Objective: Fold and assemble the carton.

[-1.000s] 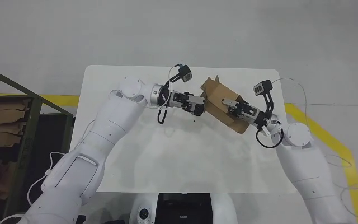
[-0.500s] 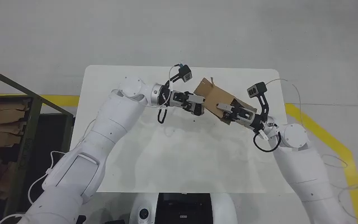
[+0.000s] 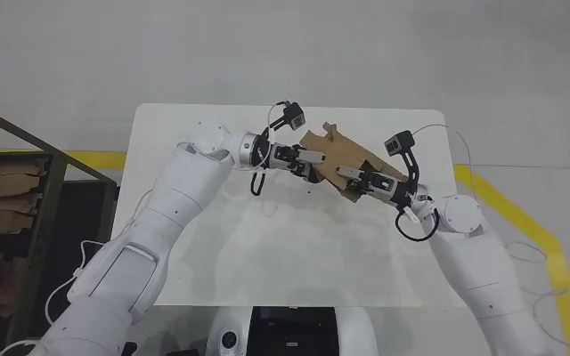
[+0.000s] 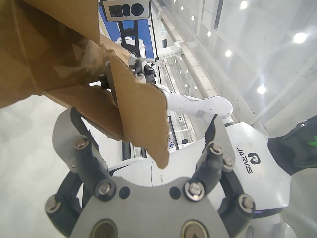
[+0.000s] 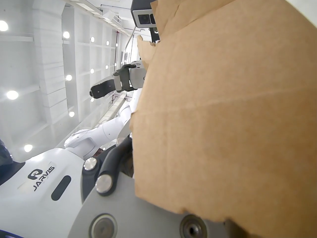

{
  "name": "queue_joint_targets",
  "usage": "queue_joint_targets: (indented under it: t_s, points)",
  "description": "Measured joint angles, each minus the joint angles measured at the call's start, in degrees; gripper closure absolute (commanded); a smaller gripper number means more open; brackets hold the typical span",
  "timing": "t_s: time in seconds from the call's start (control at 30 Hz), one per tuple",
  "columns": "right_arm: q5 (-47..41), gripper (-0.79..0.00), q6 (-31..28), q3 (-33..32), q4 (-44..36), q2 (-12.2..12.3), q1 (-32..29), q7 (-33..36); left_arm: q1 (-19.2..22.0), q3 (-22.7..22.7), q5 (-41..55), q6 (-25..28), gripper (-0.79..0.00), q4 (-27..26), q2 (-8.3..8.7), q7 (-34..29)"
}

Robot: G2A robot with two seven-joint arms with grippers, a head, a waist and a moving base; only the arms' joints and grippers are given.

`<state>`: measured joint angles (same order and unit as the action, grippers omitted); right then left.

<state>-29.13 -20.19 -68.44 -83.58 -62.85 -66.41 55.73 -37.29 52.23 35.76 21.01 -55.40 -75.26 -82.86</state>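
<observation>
**Carton** [image 3: 334, 158]: brown board, part-folded, flaps loose. We place it just right of centre in the upper half of the top view, over the white counter [image 3: 223, 267] and between the two end effectors.

**Left end effector** [image 4: 143, 115]: fingers spread wide, holding nothing. In the left wrist view a ragged flap hangs down between them and, as far as we can tell, touches neither.

**Right end effector** [image 3: 362, 183]: at the carton's lower-right end in the top view. A broad panel covers most of it in the right wrist view, so we cannot see the fingers meet. With the left one open and the carton apparently raised, we judge it clamped on a wall and bearing the whole load.

**Risks, as we judge them:**
- With a single grip on thin board, the carton may pivot or slip out.
- If the left fingers close on the frayed flap off its score line, it may crease wrongly or tear further.
- The two end effectors sit near each other, so a push on the flap could bring them into contact.
- The panel hiding the right wrist view leaves alignment hard to check.
</observation>
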Motion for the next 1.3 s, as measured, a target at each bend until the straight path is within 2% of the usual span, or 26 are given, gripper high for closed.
queue_joint_targets:
  t_s: [0.43, 0.77, 1.0, 1.3]
  points:
    - [0.1, 0.000, -0.3, 0.4, 0.3, -0.2, 0.1, 0.0, -0.1, 0.8, 0.2, 0.0, -0.785, 0.3, 0.07, -0.4]
    - [0.8, 0.000, -1.8, -3.4, 2.3, 0.4, -0.1, 0.1, -1.0, 1.8, 0.0, 0.0, -0.785, 0.2, 0.42, -0.4]
    - [-1.9, 0.000, -2.6, -5.4, 5.3, 1.0, 1.2, 8.2, -2.1, 2.6, -0.4, -0.2, -0.785, 0.2, 0.81, -0.4]
    - [-5.9, 0.000, -6.7, -5.4, 10.4, 1.3, 4.6, 21.7, -3.3, 4.1, -1.3, -0.7, -0.785, -1.0, 1.51, 0.3]
